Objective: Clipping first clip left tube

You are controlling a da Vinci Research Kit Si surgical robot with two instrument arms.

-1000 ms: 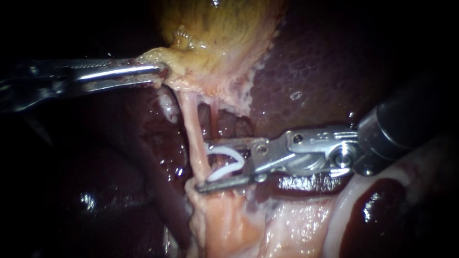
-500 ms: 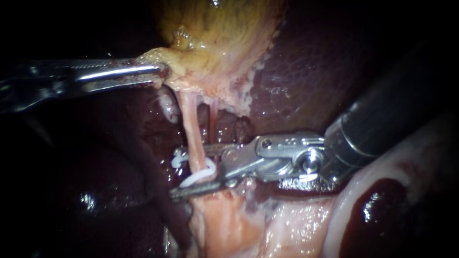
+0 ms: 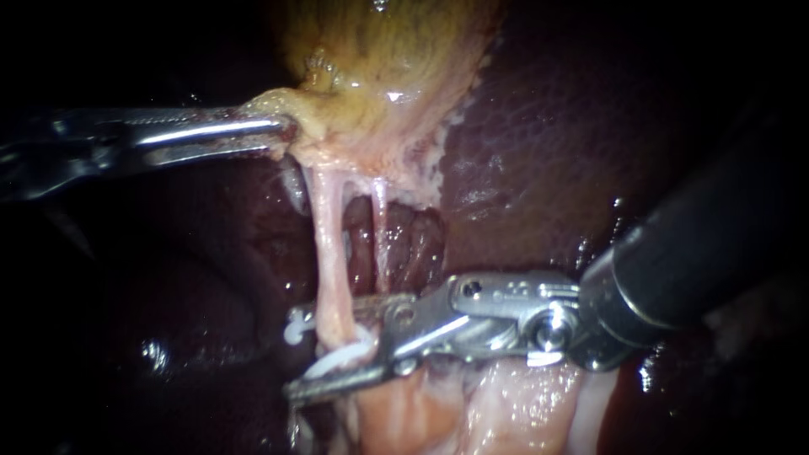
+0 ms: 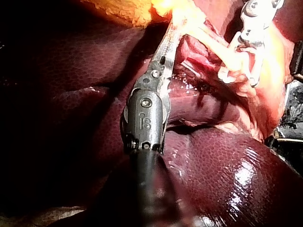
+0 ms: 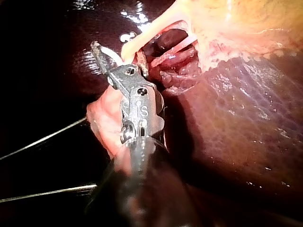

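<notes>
Beside right instrument holding clip, thin wires: right wrist view only.

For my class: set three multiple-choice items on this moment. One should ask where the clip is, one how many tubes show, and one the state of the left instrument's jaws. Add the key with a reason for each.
1. Where is the white clip?
A. Around the left tube, in the right instrument's jaws.
B. On the right tube.
C. Loose, on no tube.

2. How many tubes run down from the gallbladder in the endoscope view?
A. One.
B. Two.
C. Four.

3. How do the left instrument's jaws stand?
A. Open, clear of tissue.
B. Shut on the gallbladder's edge.
C. Shut, holding nothing.

Key:
1 A: the white band wraps the thicker left tube between the jaws.
2 B: the left tube and a thinner right tube hang side by side.
3 B: both jaws pinch yellowish tissue.
</notes>
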